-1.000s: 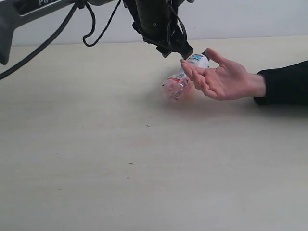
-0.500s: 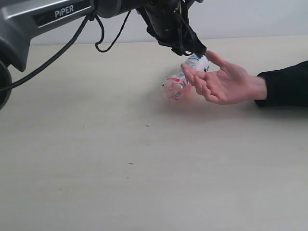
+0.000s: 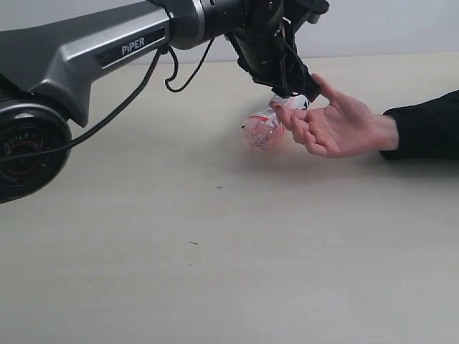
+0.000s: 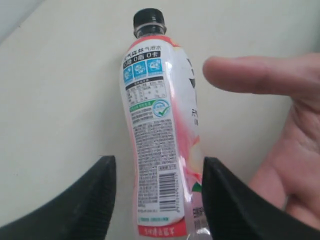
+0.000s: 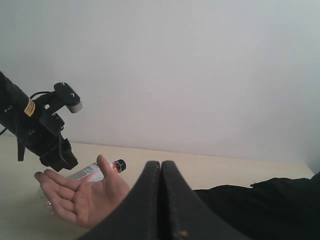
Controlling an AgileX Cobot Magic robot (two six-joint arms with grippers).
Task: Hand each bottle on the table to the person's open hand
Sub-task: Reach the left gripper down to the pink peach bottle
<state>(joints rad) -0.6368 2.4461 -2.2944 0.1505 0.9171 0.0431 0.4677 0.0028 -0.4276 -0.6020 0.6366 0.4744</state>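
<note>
Black-capped pink-and-white bottle lying beside open hand, left tool spread astride it, right tool closed.

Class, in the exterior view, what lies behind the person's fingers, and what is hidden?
A pink-labelled bottle lying on the table. The fingers cover its middle, its cap is hidden; the base end shows.

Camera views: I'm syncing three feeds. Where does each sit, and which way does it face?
Exterior view: off the arms, looking across the table; left arm enters from the left, left gripper over the bottle beside the person's open hand.
Left wrist view: on that wrist, looking down between open fingers at the bottle.
Right wrist view: on the right wrist, facing the hand past the shut right gripper.
All three share bottle and hand.
</note>
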